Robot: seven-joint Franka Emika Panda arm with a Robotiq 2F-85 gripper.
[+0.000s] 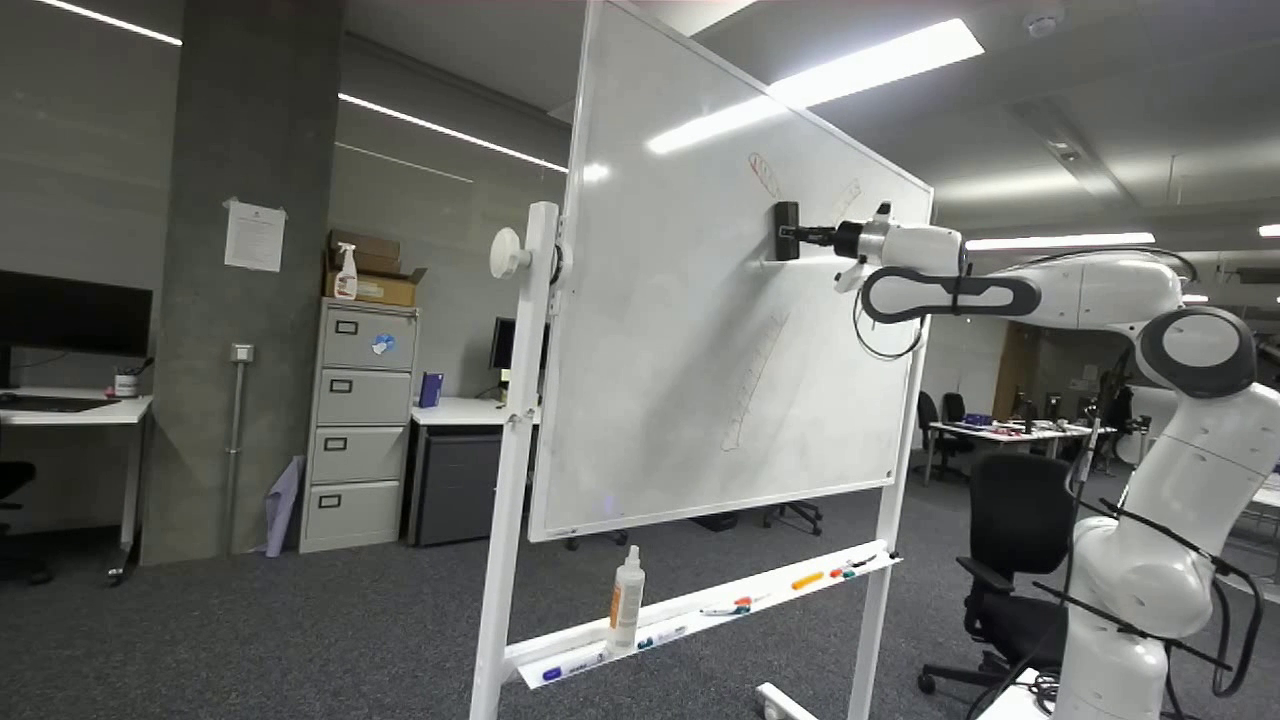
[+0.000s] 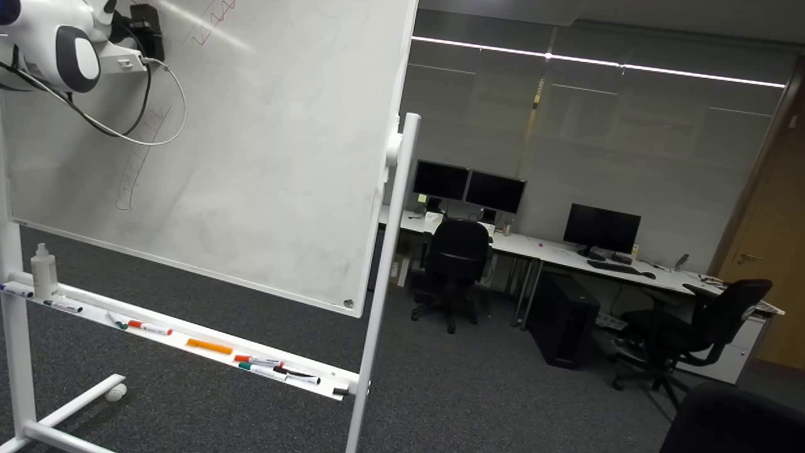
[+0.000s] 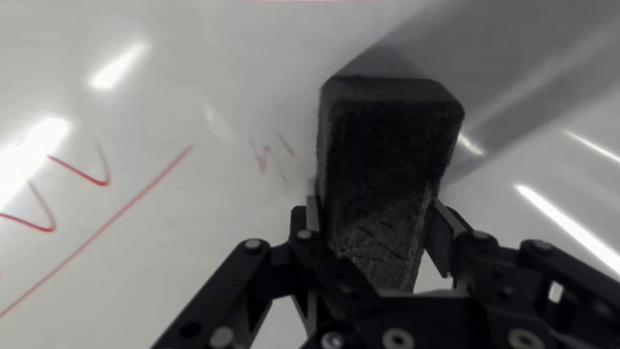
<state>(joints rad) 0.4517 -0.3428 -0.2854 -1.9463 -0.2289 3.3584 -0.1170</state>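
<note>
In the wrist view, a robot gripper (image 3: 378,228) clasps a black eraser (image 3: 387,155) by opposite sides, its jaws parted only by the block's width, at a whiteboard (image 3: 218,271). Faint red traces (image 3: 264,157) lie just beside the eraser; a bolder red zigzag (image 3: 77,171) runs toward the left edge.

In an exterior view, the arm (image 1: 1090,285) reaches level to the board's upper part, the eraser near a small red sketch (image 1: 764,174) and above a pale drawn strip (image 1: 755,385). It appears to touch the surface. The step in hand appears to be wiping; the next move would seem to call for a firm grip and the block's face flat to the board.

In an exterior view, the eraser shows dark beyond the arm, while a tray (image 2: 188,327) below carries a bottle (image 2: 44,274), markers (image 2: 149,327) and an orange stick (image 2: 209,346).
</note>
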